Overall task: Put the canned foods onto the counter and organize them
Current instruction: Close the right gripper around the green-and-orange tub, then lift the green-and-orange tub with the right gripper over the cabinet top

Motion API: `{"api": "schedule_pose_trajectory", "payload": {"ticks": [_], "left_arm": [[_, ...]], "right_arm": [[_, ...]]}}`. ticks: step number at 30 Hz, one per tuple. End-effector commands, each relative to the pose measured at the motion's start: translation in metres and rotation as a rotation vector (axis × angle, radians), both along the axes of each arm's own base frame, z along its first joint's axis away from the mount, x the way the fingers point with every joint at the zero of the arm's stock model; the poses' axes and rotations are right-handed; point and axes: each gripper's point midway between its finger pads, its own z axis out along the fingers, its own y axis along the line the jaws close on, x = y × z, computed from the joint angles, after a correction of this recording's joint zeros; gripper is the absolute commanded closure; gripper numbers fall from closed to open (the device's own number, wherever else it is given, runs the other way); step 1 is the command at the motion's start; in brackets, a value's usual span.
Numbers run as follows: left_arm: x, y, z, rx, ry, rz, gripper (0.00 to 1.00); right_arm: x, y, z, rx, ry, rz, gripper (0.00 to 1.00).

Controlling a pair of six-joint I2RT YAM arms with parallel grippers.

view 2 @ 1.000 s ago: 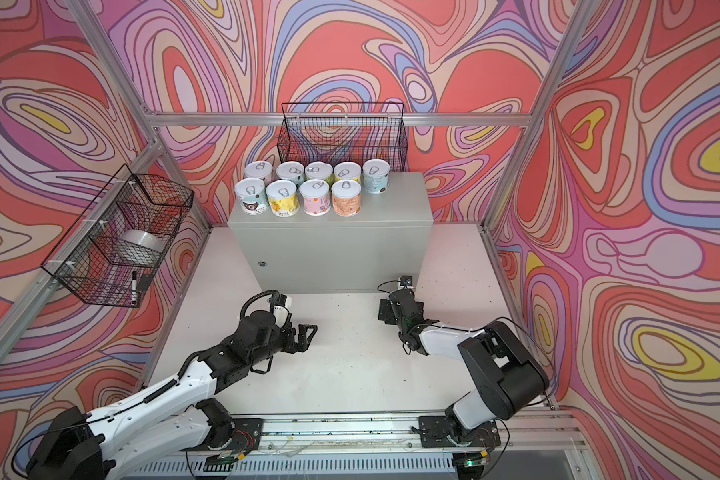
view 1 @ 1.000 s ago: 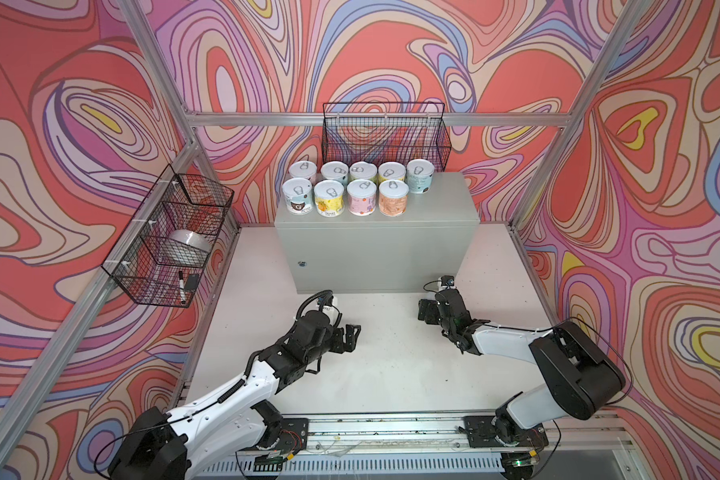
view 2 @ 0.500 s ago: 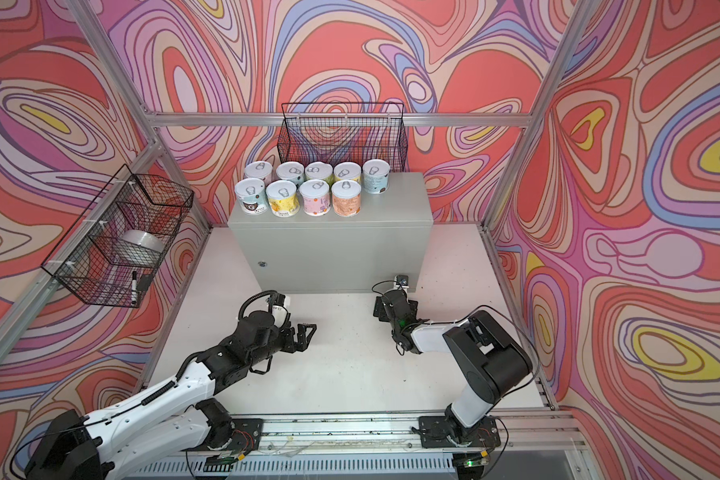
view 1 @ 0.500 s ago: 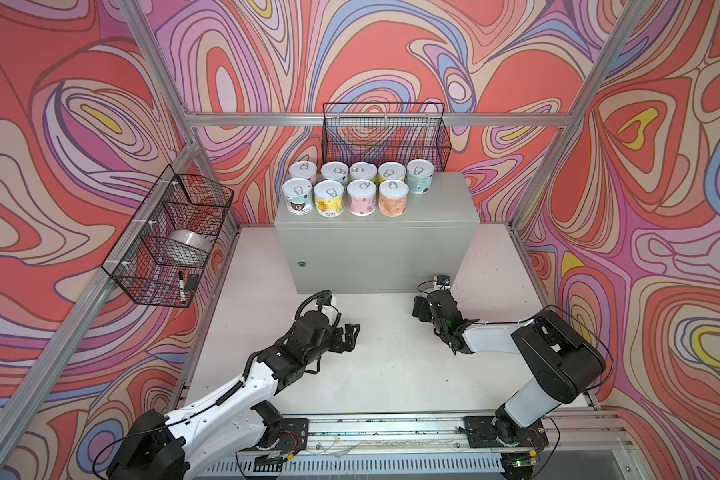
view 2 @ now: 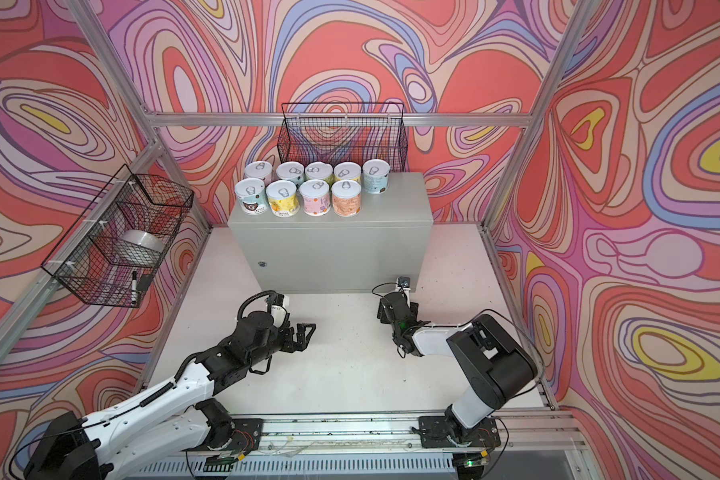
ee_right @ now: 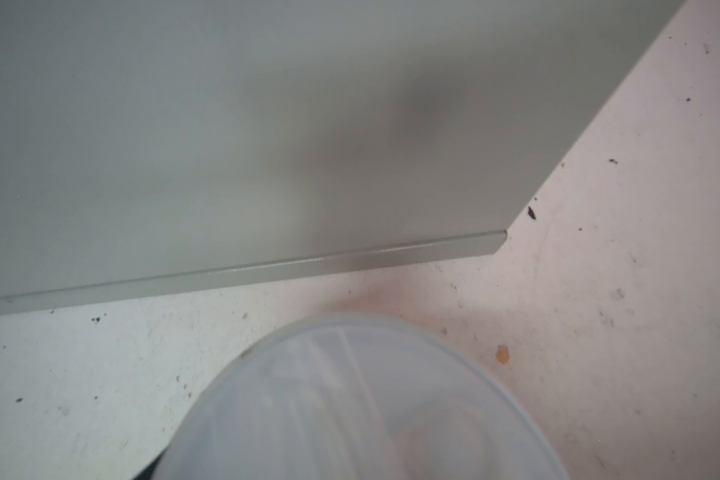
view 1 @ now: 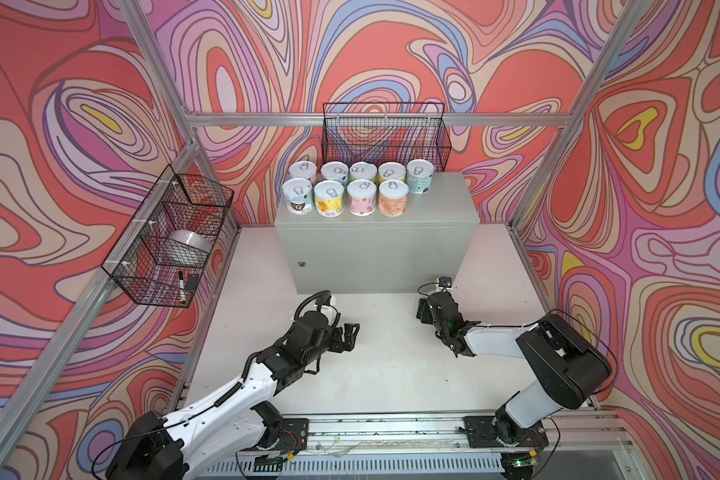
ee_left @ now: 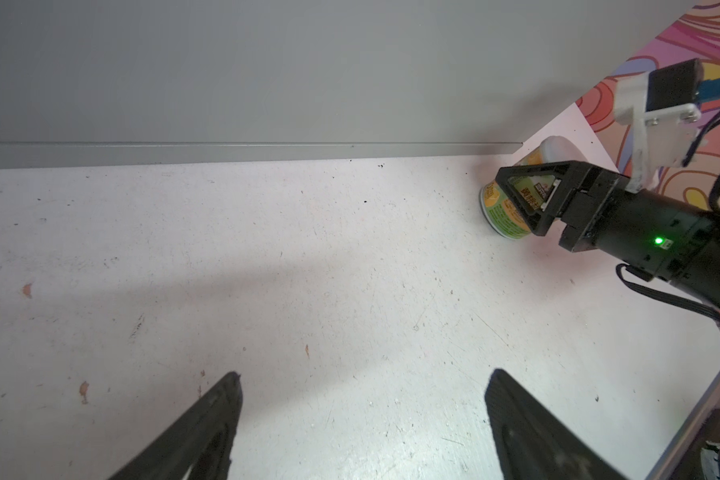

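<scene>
Several canned foods (view 1: 362,195) stand in two rows on the left part of the grey counter (view 1: 445,199). One more can (ee_left: 500,212), green and orange with a pale plain cap (ee_right: 362,407), stands on the white table by the counter's front right corner. My right gripper (view 1: 431,305) reaches around it. Its near finger (ee_left: 528,195) lies along the label, and the cap hides both jaws in the right wrist view. My left gripper (ee_left: 362,382) hovers open and empty over bare table, left of centre (view 1: 352,332).
A black wire basket (view 1: 385,137) hangs on the back wall just above the cans. A second basket (view 1: 171,241) on the left wall holds a silver tape roll (view 1: 190,245) and a marker (view 1: 181,286). The arms' rail (view 1: 391,428) runs along the front edge.
My right gripper has slid a little left toward the counter's corner, and its elbow has swung in. Its jaws have narrowed around the can. The left arm has not moved.
</scene>
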Motion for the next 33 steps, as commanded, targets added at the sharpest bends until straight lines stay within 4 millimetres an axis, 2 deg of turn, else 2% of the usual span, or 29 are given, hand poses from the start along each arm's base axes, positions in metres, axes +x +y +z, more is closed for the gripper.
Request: {"api": "schedule_pose_trajectory", "payload": {"ticks": [1,5,9,12,18,21,23,27,29,33], "left_arm": [[-0.006,0.006,0.002,0.020,-0.002,0.004,0.08],[-0.010,0.013,0.007,0.030,-0.015,0.011,0.08],[-0.013,0.018,0.010,0.038,-0.022,0.019,0.07],[-0.014,0.020,0.012,0.050,-0.030,0.017,0.08],[-0.013,0.023,0.017,0.072,-0.043,0.015,0.08],[-0.014,0.019,0.017,0.052,-0.041,0.005,0.08],[-0.013,0.016,0.016,0.043,-0.038,-0.001,0.08],[-0.011,0.012,0.015,0.043,-0.032,-0.014,0.08],[-0.011,0.011,0.018,0.045,-0.034,-0.021,0.08],[-0.011,0.015,0.024,0.048,-0.054,-0.008,0.08]], "right_arm": [[-0.007,0.003,0.038,-0.010,0.005,0.038,1.00],[-0.026,0.004,0.090,0.014,0.016,0.105,1.00],[-0.044,0.006,0.164,0.042,-0.004,0.184,1.00],[-0.049,0.004,0.220,0.026,-0.025,0.201,1.00],[-0.035,0.002,0.330,-0.040,-0.164,0.217,1.00],[-0.016,0.005,0.367,-0.088,-0.227,0.205,1.00],[-0.001,0.014,0.383,-0.088,-0.265,0.211,1.00],[0.030,0.033,0.400,-0.083,-0.310,0.214,1.00],[0.043,0.039,0.405,-0.078,-0.319,0.217,1.00],[0.072,0.045,0.403,-0.070,-0.308,0.232,1.00]]}}
